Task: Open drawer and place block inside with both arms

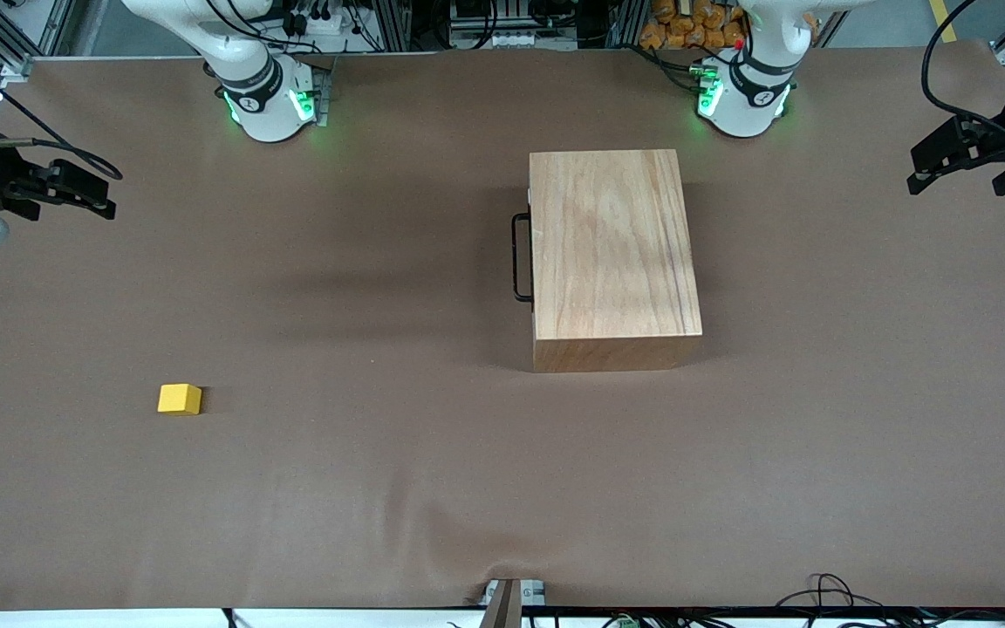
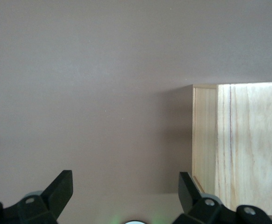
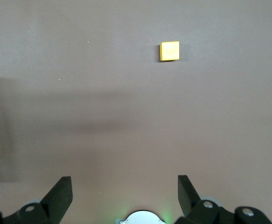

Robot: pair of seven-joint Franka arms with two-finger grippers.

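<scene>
Yellow block (image 3: 169, 51) shows only under right gripper (image 3: 125, 191); both grippers spread, empty

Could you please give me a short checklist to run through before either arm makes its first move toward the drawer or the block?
1. Drawer state known: shut, black handle free to grasp: ok.
2. Block placed inside: not ok, it sits on the table toward the right arm's end.
3. Left pincer open and empty, over the table's edge at its own end: ok.
4. Right pincer open and empty, over its own end: ok.
5. Block seen from the right wrist: ok.
</scene>
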